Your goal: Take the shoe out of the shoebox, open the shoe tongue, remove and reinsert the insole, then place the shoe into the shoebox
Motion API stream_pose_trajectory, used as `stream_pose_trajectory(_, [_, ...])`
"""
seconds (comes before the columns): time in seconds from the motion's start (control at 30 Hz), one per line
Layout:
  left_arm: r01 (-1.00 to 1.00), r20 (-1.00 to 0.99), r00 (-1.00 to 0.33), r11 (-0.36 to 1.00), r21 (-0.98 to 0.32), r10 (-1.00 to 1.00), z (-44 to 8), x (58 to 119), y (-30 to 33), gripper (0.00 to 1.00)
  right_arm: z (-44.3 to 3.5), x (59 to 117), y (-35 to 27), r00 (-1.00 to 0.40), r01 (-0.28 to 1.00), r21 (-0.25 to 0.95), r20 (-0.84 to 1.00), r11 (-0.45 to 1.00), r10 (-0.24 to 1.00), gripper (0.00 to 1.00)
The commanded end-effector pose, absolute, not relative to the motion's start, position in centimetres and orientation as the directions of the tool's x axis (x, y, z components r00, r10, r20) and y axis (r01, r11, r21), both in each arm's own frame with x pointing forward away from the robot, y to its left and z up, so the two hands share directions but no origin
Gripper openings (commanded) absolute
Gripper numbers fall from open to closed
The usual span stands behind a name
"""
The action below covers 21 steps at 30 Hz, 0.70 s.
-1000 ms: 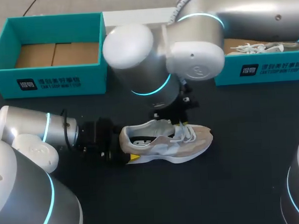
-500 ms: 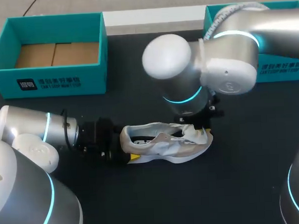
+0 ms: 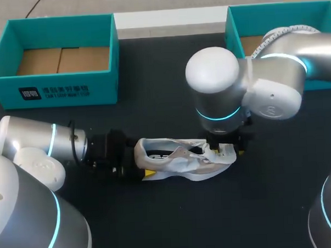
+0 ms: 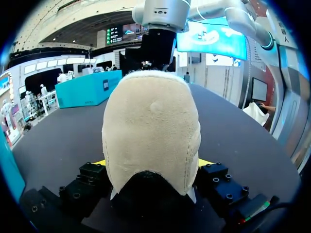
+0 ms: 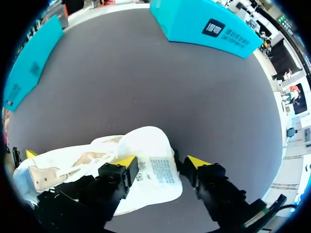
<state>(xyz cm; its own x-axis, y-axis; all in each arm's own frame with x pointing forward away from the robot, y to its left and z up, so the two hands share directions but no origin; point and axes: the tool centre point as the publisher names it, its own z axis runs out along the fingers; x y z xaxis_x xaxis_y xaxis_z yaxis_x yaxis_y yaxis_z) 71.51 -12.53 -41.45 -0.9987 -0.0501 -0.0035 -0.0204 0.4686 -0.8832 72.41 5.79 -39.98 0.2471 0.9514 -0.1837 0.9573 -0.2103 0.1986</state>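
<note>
Left jaws gripping shoe (image 3: pixel 181 162), right jaws gripping tongue (image 5: pixel 153 167)

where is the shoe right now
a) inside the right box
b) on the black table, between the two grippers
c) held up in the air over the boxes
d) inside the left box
b, the shoe lies on the table, its heel in the left gripper and its tongue in the right gripper, apart from the left box and the right box.

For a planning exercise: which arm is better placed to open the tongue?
Right: the right claw grips the white fabric tongue, while the left claw only steadies the beige-and-white sneaker by its heel.
</note>
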Motion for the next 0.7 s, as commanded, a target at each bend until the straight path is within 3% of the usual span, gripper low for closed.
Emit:
stream_pose_trajectory(0.03, [-0.02, -0.005, -0.999, 0.47, -0.882, -0.051, -41.8, 71.4, -12.2, 0.0, -39.5, 71.8, 6.0, 0.355, 0.921, 0.245, -0.203, -0.304, 0.913, 1.0])
stream_pose_trajectory(0.4, [-0.02, -0.005, -0.999, 0.47, -0.882, -0.051, -41.8, 71.4, -12.2, 0.0, -35.6, 71.9, 6.3, 0.362, 0.911, 0.295, -0.239, -0.288, 0.901, 1.0])
stream_pose_trajectory(0.7, [-0.02, -0.005, -0.999, 0.47, -0.882, -0.051, -41.8, 71.4, -12.2, 0.0, -31.5, 72.4, 8.9, 0.23, 0.945, 0.286, -0.221, -0.162, 0.948, 1.0])
